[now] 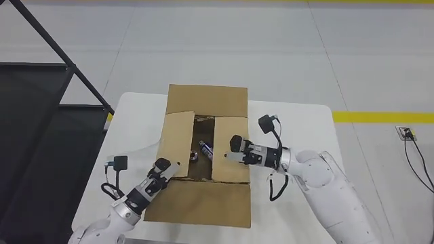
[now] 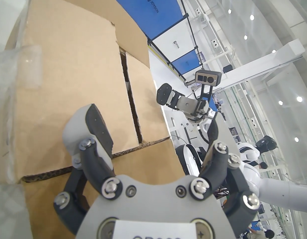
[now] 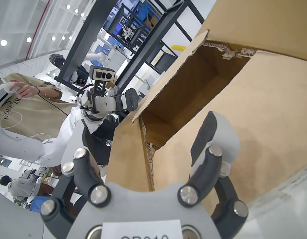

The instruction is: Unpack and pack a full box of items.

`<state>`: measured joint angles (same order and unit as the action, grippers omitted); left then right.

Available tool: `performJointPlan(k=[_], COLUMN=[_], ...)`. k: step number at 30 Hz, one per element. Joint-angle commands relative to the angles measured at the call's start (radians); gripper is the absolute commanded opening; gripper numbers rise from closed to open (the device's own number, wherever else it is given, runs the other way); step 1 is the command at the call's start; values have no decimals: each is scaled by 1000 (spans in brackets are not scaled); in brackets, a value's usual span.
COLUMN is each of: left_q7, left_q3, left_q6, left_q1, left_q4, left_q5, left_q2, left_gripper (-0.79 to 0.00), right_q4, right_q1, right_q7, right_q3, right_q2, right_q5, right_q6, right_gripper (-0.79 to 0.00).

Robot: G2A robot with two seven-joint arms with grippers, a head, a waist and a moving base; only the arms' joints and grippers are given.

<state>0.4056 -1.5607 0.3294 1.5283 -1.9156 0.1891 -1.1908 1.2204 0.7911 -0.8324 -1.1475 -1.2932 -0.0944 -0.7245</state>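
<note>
A brown cardboard box [image 1: 203,203] stands in the middle of the white table [image 1: 135,125]. Its far and near flaps lie folded outward, and the two side flaps lean over the opening. Through the gap between them I see a blue-white item [image 1: 205,149] and a small dark one [image 1: 193,156] inside. My left gripper [image 1: 163,169] [image 2: 153,130] is open at the near corner of the left flap [image 2: 69,75]. My right gripper [image 1: 236,144] [image 3: 148,138] is open at the inner edge of the right flap [image 3: 255,115], about midway along it.
A black metal rack [image 1: 41,108] stands just left of the table. Bare tabletop lies on both sides of the box, with more of it on the right [image 1: 305,122]. The near flap reaches almost to the table's front edge.
</note>
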Motion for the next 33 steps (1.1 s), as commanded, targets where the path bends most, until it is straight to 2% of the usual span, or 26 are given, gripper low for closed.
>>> performJointPlan(k=[1, 6, 10, 15, 18, 25, 29, 33], left_q7=[-4, -25, -11, 96, 195, 487, 556, 599], left_q3=[-28, -108, -198, -279, -306, -317, -280, -222], left_q6=[8, 40, 76, 114, 132, 167, 191, 219], left_q1=[19, 74, 130, 177, 189, 187, 178, 168], left_q4=[-21, -68, -72, -29, 11, 100, 108, 100], left_q5=[-22, -76, -161, -191, -214, -191, -123, -81], left_q2=[2, 7, 13, 24, 33, 60, 68, 73], left_gripper=[0, 0, 0, 0, 0, 0, 0, 0], right_q4=[-1, -1, -2, -31, -49, -127, -210, -311], right_q1=[-1, -1, 6, 26, 13, -42, -97, -155], right_q7=[0, 0, 17, 172, 310, 612, 710, 731], right_q3=[1, 1, -4, -41, -47, -44, -11, 20], right_q2=[0, 0, 0, 2, -3, -21, -38, -60], right_q5=[-1, -1, -5, -5, -72, -232, -278, -237], right_q6=[0, 0, 12, 43, 62, 154, 206, 232], right_gripper=[0, 0, 0, 0, 0, 0, 0, 0])
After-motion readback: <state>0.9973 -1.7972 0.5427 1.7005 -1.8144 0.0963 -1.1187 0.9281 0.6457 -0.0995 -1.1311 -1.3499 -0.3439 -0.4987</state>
